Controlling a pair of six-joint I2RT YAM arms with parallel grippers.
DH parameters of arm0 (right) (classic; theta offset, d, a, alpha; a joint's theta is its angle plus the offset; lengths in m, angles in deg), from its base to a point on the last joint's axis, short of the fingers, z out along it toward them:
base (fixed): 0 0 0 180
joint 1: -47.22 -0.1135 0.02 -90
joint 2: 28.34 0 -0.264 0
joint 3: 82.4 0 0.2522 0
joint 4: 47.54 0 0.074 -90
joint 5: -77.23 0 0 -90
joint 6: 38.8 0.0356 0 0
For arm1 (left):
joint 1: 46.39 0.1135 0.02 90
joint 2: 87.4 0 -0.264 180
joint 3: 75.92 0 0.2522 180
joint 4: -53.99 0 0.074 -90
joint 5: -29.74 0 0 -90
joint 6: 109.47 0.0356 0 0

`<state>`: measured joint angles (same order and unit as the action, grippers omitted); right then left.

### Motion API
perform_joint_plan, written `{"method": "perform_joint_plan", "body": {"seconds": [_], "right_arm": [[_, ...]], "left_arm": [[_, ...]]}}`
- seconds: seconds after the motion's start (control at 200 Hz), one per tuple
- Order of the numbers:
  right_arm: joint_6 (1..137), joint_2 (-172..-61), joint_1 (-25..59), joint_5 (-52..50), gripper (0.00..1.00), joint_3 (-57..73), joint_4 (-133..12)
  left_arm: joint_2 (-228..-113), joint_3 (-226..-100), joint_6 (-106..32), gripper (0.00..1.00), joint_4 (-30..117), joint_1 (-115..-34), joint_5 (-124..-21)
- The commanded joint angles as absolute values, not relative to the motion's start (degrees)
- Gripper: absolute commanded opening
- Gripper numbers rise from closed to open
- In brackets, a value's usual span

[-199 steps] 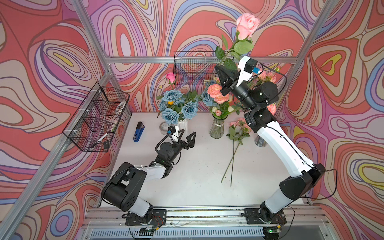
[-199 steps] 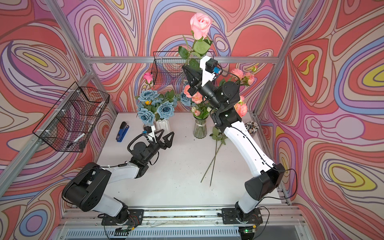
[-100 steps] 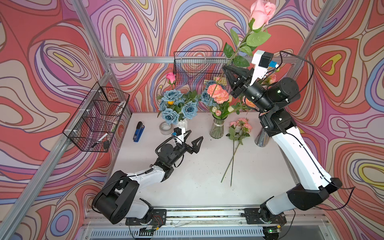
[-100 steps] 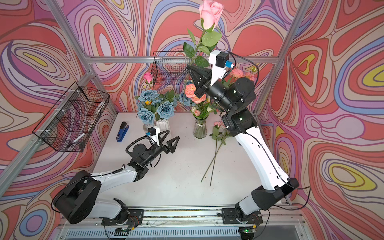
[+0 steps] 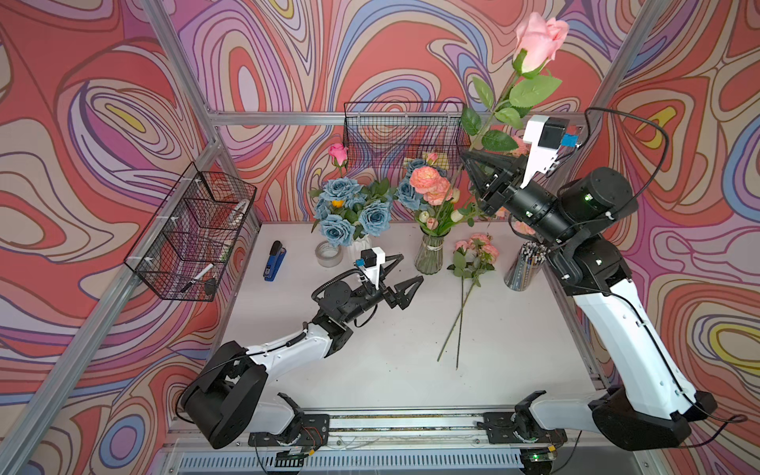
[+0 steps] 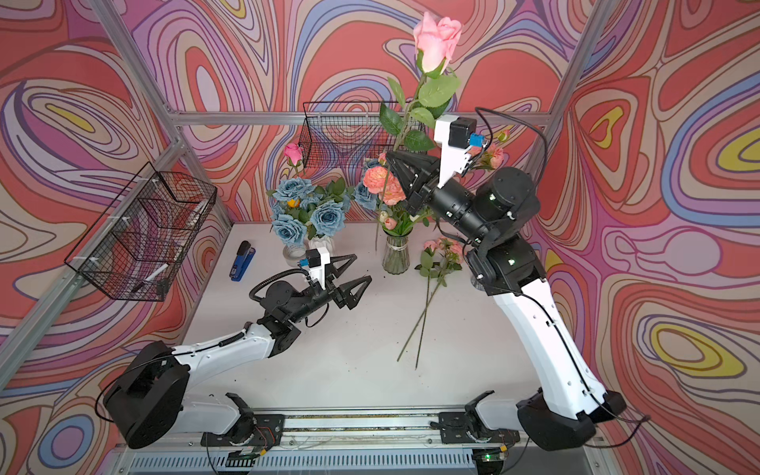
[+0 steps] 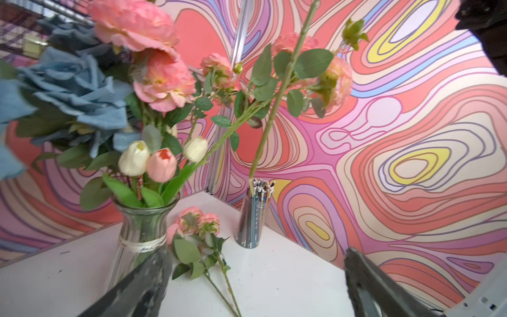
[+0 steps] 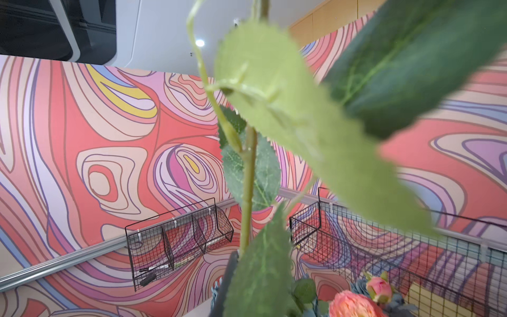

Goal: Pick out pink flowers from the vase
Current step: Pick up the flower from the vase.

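Observation:
My right gripper is raised high at the back right and shut on the green stem of a pale pink rose. The stem's lower end hangs free beside the glass vase. Peach-pink blooms stand in that vase among blue roses and small tulips. Two pink flowers lie on the table right of the vase. My left gripper is open and holds nothing, well above the table and just left of the vase.
A white vase of dusty-blue roses with a dark pink bud stands left of the glass vase. A tape roll, a blue stapler and a pen cup are on the table. Wire baskets hang on the walls.
The right arm has moved the pale pink rose to the right. The left gripper, still open, has moved right toward the vase.

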<state>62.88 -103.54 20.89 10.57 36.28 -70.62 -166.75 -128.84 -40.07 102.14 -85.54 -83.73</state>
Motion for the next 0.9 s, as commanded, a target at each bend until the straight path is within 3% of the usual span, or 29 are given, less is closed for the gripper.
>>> {"method": "perform_joint_plan", "body": {"seconds": [0.0,0.295,0.536,0.896], "right_arm": [[63.0,-100.3,21.0,7.2,0.0,34.0,-75.6],[62.1,-91.2,21.0,2.1,0.0,26.8,-80.4],[61.1,-86.2,21.0,-3.2,0.0,23.4,-85.7],[60.5,-75.9,21.0,-28.4,0.0,18.5,-94.9]], "left_arm": [[-169.2,-132.1,-38.6,0.98,103.3,-87.2,-86.0],[-178.0,-141.8,-38.0,0.96,104.8,-93.1,-90.3],[-184.1,-148.8,-38.3,0.8,104.7,-96.6,-94.3],[-187.8,-149.9,-37.8,0.9,106.8,-98.6,-93.6]]}}
